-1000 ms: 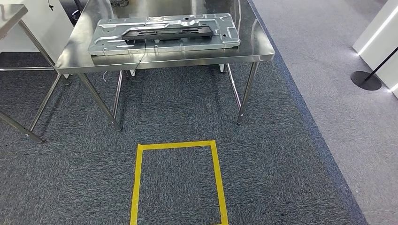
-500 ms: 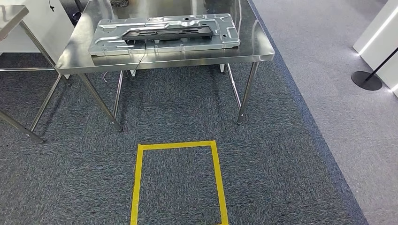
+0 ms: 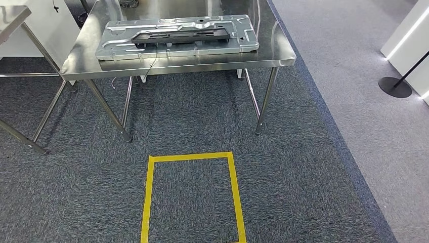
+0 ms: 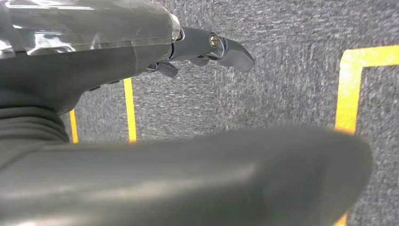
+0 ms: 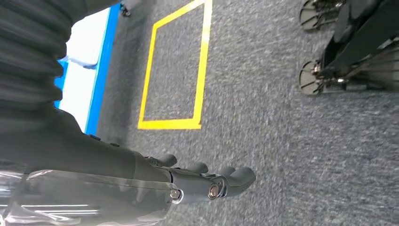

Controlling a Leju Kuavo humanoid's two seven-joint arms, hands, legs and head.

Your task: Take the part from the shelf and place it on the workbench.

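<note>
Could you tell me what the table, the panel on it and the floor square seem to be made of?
Table: likely stainless steel; its top mirrors the surroundings.
Panel: looks like stamped sheet metal, dull silver with pressed ribs.
Square: apparently yellow tape stuck flat on the carpet.

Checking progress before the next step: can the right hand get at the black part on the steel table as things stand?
Probably not yet. The right hand hangs over carpet, holding nothing, while the black part lies on the metal panel, beyond the yellow square.

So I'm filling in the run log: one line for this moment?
left hand: empty | right hand: empty | metal panel: on steel table | yellow tape square: on carpet, before table
</note>
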